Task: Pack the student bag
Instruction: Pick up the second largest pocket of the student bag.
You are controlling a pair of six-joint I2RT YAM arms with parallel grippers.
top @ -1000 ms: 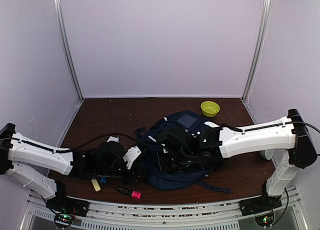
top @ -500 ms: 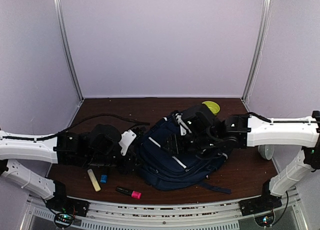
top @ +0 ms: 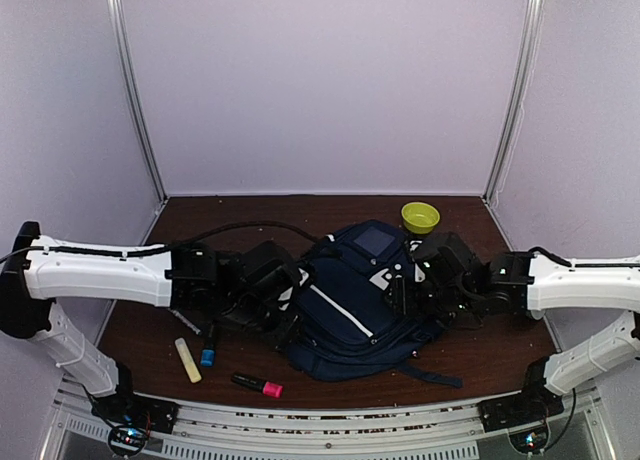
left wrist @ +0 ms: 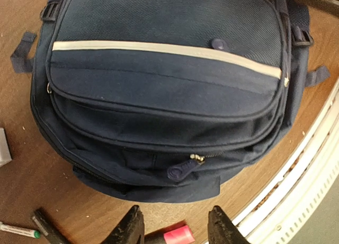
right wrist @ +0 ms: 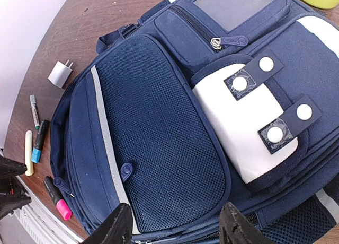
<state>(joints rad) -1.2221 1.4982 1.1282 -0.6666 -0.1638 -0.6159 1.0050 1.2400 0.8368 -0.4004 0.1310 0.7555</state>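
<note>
The student bag (top: 350, 315) lies front-up in the middle of the tabletop, somewhat nearer the near edge than the far one, its small pocket with the grey patch pointing toward the far edge. Its white reflective stripe runs diagonally across the front, and the right wrist view shows a dark mesh panel beside a white flap with four round white snaps. The zips that show in the wrist views look drawn closed. The left gripper (left wrist: 177, 229) is at the bag's left side with its two fingers apart and nothing between them; only tabletop and the end of a pink marker (top: 262, 385) show below the gap. The right gripper (right wrist: 177, 228) hangs over the right half of the bag, fingers likewise spread wide and empty, not touching the fabric. Along the near edge, left of the bag, lie the pink marker, a pale yellow highlighter (top: 187, 360) and a blue-capped marker (top: 207, 352) just beside it. A thin green-tipped pen (right wrist: 34, 110) and a small white plug (right wrist: 59, 74) lie a little farther in. A green bowl (top: 420, 217) stands near the far edge toward the right corner, apart from the bag.
</note>
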